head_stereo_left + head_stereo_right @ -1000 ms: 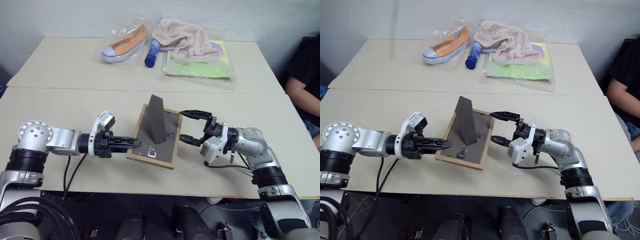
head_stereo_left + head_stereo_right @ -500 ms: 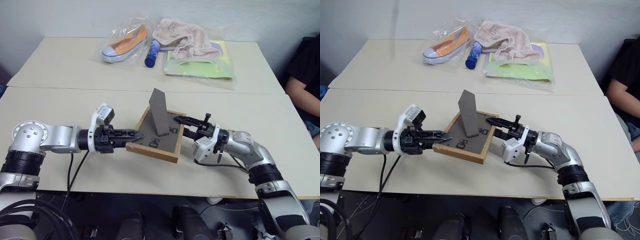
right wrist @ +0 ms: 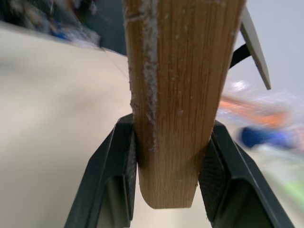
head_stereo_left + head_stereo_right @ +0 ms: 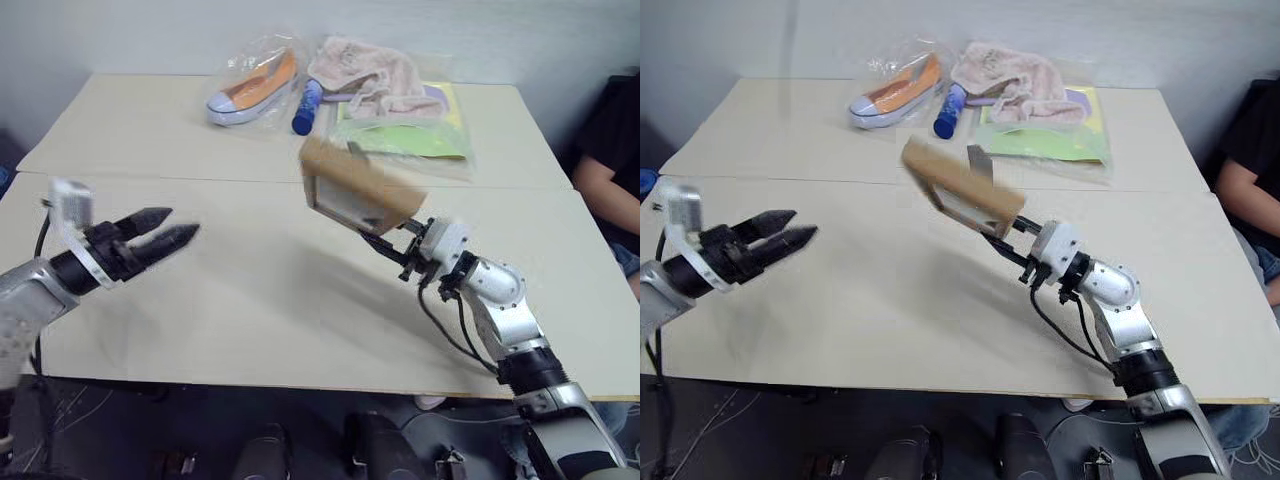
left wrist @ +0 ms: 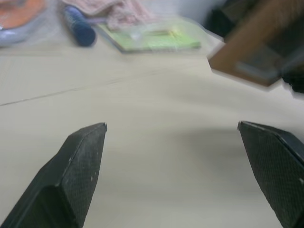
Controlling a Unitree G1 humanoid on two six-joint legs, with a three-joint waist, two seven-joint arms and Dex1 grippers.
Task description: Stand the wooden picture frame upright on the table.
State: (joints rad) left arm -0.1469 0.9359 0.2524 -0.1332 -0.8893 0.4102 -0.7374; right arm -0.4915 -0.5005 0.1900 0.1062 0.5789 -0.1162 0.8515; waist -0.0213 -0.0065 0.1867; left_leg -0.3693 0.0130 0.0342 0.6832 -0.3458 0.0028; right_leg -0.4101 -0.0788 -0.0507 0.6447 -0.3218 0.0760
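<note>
The table point(image 4: 200, 300) is a pale cream top of two slabs, with a seam running left to right between them. On the far slab lie a bagged orange and white shoe point(image 4: 250, 88), a blue tube point(image 4: 305, 106) just right of it, a pink towel point(image 4: 365, 75), and a green bagged packet point(image 4: 410, 135) under the towel.
</note>
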